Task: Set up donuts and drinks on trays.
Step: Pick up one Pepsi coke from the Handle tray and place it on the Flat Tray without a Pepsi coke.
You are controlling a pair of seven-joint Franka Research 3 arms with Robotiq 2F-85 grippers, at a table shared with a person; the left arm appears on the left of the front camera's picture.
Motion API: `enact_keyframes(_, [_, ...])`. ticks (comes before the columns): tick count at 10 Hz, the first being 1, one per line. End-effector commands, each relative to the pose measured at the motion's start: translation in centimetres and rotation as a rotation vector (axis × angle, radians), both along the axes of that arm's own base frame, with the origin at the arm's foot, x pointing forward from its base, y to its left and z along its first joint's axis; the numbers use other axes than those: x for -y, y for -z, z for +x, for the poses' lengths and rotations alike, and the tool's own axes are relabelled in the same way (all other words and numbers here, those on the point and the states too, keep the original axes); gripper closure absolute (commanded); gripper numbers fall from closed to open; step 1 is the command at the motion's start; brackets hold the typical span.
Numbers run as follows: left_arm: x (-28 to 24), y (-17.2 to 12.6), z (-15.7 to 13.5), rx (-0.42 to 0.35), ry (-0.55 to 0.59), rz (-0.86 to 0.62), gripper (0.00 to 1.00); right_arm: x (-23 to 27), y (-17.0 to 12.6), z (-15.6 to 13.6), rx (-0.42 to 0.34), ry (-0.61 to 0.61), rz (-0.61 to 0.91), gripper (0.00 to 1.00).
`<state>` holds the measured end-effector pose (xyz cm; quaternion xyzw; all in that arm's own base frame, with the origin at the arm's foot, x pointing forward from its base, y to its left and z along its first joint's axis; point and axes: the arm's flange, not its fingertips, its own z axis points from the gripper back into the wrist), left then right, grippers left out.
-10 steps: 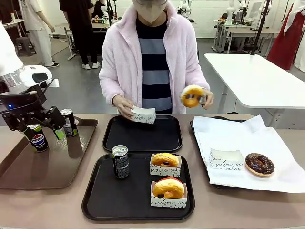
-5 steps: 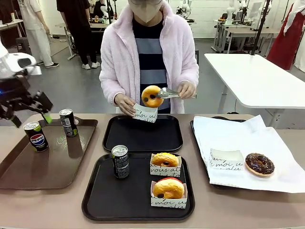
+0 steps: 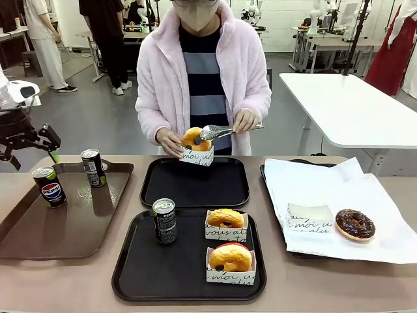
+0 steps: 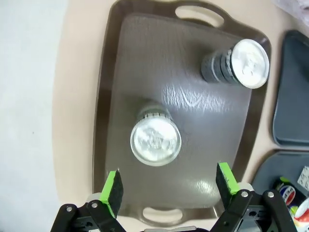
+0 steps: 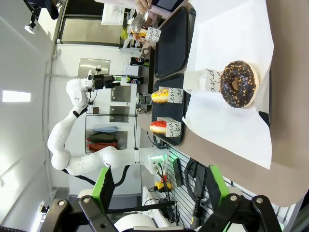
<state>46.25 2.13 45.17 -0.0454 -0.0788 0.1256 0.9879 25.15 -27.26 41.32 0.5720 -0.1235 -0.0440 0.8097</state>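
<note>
Brown plastic takes the left of the front view: a brown tray (image 3: pixel 71 231) carrying two drinks, a Pepsi can (image 3: pixel 49 186) at its left and a second can (image 3: pixel 93 167) farther back. My left gripper (image 3: pixel 29 155) hangs raised over the tray's left end, clear of both cans. In the middle lie two black trays. The near tray (image 3: pixel 133 274) holds a third can (image 3: pixel 164 221) at its left and, at its right, a rear donut (image 3: pixel 226 218) and a front donut (image 3: pixel 230 257), each in a paper sleeve. Over the far edge of the far tray (image 3: pixel 195 189), a person's hand (image 3: pixel 171 142) holds a sleeve with a glazed donut (image 3: pixel 193 138) in it, while metal tongs (image 3: pixel 218 132) in the other hand touch that donut. At right, white paper (image 3: pixel 319 186) bears a chocolate donut (image 3: pixel 355 223) and an empty sleeve (image 3: pixel 309 217).

My left wrist view looks straight down and adds the cans' silver tops. My green pads (image 4: pixel 113 186) stand wide apart, gripping nothing, with the Pepsi can just beyond them and untouched.

My right wrist view, rolled sideways, shows my right gripper (image 5: pixel 160 169) spread and empty, well apart from the table. It adds the chocolate donut's sprinkled top, with the empty sleeve just beside it.
</note>
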Motion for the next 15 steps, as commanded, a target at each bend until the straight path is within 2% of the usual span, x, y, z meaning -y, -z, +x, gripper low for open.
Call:
enact_keyframes(1, [-0.1,0.6,1.1,0.017,-0.033,0.041,0.00,0.1,0.0,0.0,0.017,-0.002,0.011,0.00])
enact_keyframes(3, [0.4,0.2,0.3,0.040,-0.006,0.091,0.00,0.1,0.0,0.0,0.017,-0.002,0.011,0.00])
enact_keyframes(4, [-0.1,0.9,0.8,0.014,-0.004,0.019,0.00,0.1,0.0,0.0,0.017,-0.002,0.011,0.00])
enact_keyframes(8, [-0.1,0.9,0.9,0.016,0.004,0.037,0.00,0.1,0.0,0.0,0.017,-0.002,0.011,0.00])
enact_keyframes(11, [-0.6,2.9,2.0,0.018,0.176,0.094,0.00,0.1,0.0,0.0,0.017,-0.002,0.011,0.00])
enact_keyframes(13, [0.0,4.2,2.3,0.018,0.217,0.140,0.00,0.1,0.0,0.0,0.017,-0.002,0.011,0.00])
enact_keyframes(15, [0.0,5.0,3.0,0.013,0.199,0.139,0.00,0.1,0.0,0.0,0.017,-0.002,0.011,0.00])
